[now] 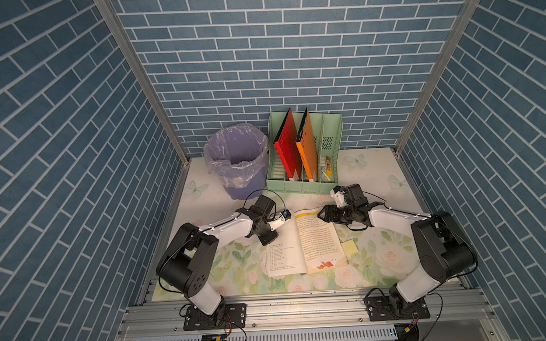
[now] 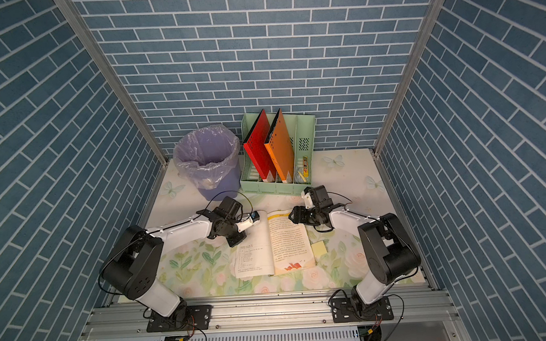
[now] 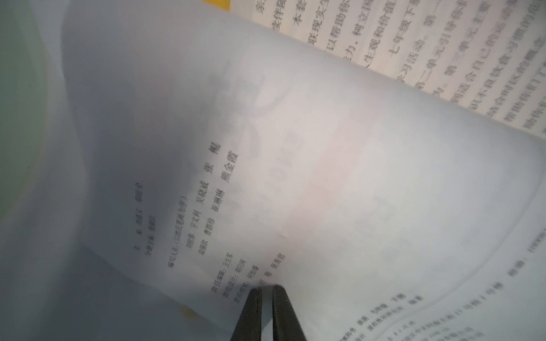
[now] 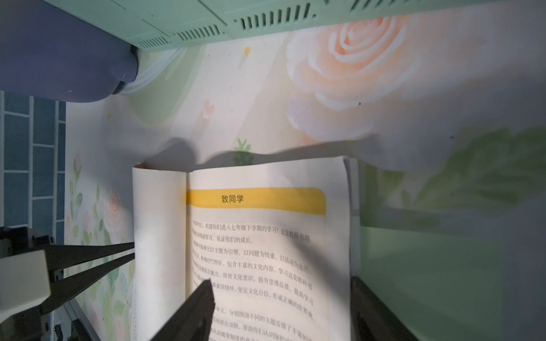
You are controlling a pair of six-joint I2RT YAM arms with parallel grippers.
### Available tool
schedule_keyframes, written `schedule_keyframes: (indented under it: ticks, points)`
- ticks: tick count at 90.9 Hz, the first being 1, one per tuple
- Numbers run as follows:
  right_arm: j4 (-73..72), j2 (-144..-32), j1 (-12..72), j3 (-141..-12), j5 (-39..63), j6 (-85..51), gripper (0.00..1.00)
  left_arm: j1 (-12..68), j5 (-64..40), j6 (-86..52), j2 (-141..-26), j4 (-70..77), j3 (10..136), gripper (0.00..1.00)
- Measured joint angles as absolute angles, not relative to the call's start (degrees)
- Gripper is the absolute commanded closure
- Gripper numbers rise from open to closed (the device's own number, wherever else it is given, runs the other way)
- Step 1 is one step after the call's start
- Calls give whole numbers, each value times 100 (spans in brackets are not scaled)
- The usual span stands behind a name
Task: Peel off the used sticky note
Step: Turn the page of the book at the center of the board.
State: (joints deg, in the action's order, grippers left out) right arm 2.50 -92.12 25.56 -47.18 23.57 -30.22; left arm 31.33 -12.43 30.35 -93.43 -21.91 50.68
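An open book point(image 1: 319, 242) point(image 2: 287, 243) lies in the middle of the flowered table. A yellow sticky note point(image 1: 348, 247) point(image 2: 318, 247) lies flat on the table just right of it. My left gripper point(image 1: 289, 218) point(image 3: 267, 288) is at the far end of the left page, its fingers point(image 4: 112, 251) nearly together on the outer edge. That page point(image 3: 295, 147) stands lifted and curled toward the spine. My right gripper point(image 1: 320, 215) point(image 4: 283, 292) hovers open over the right page point(image 4: 266, 251), one finger above the text and one past the page's outer edge.
A purple bin point(image 1: 244, 188) with a plastic liner stands at the back left. Beside it is a green file organizer point(image 1: 332, 137) with a red and an orange folder. Blue brick walls close in three sides.
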Motion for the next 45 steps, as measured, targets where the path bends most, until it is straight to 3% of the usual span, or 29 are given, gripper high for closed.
schedule_keyframes:
  ticks: [45]
  points:
    - [191,-9089,2738,-4611,2471,-3068,38,3133,-1201,3044,-9341,-2191,5068,87]
